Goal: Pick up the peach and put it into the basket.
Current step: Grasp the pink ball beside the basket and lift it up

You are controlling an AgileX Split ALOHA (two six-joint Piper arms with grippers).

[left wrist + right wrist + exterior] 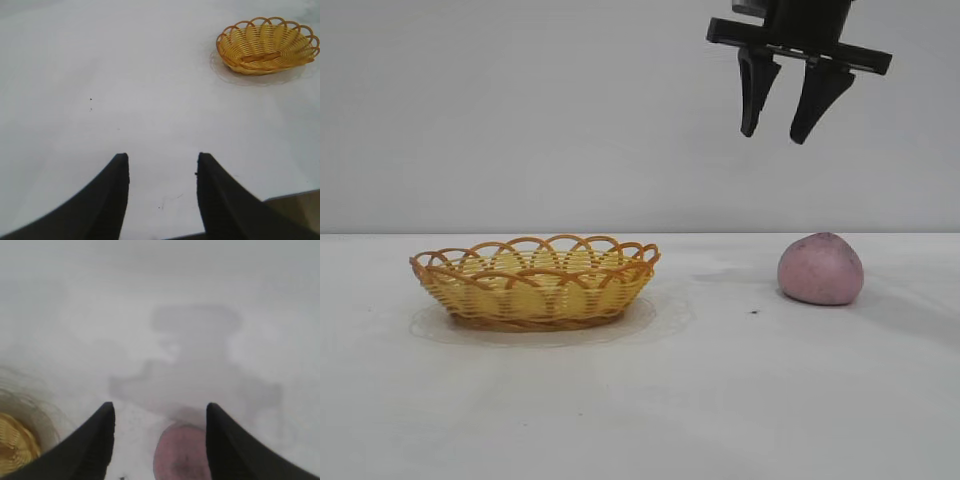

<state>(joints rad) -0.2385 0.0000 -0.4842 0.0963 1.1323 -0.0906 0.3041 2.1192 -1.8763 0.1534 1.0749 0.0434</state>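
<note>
2 grippers are showing, both released and holding nothing. Right gripper is hanging well above the table, at abt 11 o'clock from the peach, jaws spread narrower than the fruit, prob. lining up for a drop onto it. 1 peach is sitting on the table at 3 o'clock from the basket, well apart. 1 basket is lying empty, awaiting it. Left gripper is idling over bare table, w/ the basket at 1 o'clock.

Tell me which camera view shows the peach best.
The exterior view: the whole peach sits unobstructed on the table. The right wrist view catches only part of it, blurred, at the picture's edge. The left wrist view doesn't show it.
</note>
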